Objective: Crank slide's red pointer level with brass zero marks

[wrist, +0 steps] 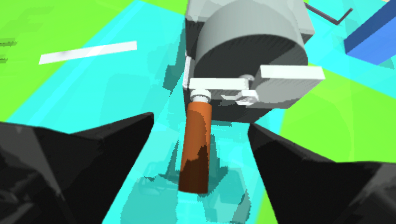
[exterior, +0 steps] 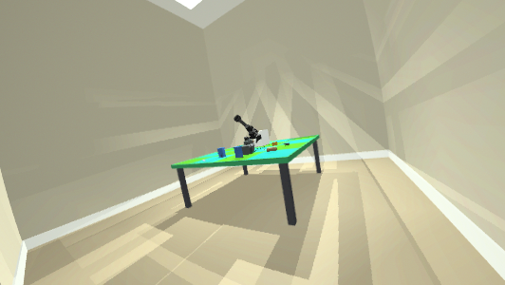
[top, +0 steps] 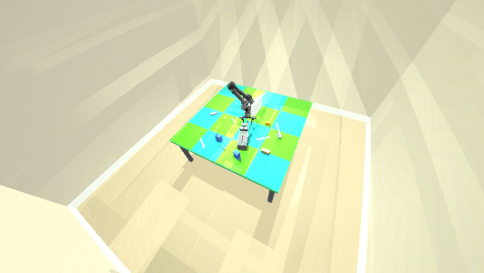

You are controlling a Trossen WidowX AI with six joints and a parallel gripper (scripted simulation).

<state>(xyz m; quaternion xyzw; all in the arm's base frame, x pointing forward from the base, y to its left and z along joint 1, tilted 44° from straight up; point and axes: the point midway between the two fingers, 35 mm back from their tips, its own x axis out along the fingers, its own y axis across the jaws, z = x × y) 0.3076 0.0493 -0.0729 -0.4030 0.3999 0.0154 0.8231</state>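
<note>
The grey machine [top: 243, 138] [exterior: 248, 149] [wrist: 250, 25] stands on the table, its round housing towards my gripper. The crank's orange-brown handle [wrist: 196, 140] sticks out from the white crank arm [wrist: 217, 84] towards the wrist camera. My gripper [top: 247, 118] [wrist: 201, 123] is open, one black finger on each side of the handle, with a gap on both sides; neither finger visibly touches it. The slide, red pointer and brass zero marks are outside the wrist view and too small to read in the top and exterior views.
Blue blocks [top: 218, 138] [exterior: 221, 152] [wrist: 375, 37] stand near the machine. A tan block [top: 266, 151], an orange block [top: 267, 123] and a white strip [wrist: 88, 52] lie around it. A bent dark rod [wrist: 338, 22] lies beyond it. A white panel [top: 257, 106] [exterior: 262, 138] stands beside the arm.
</note>
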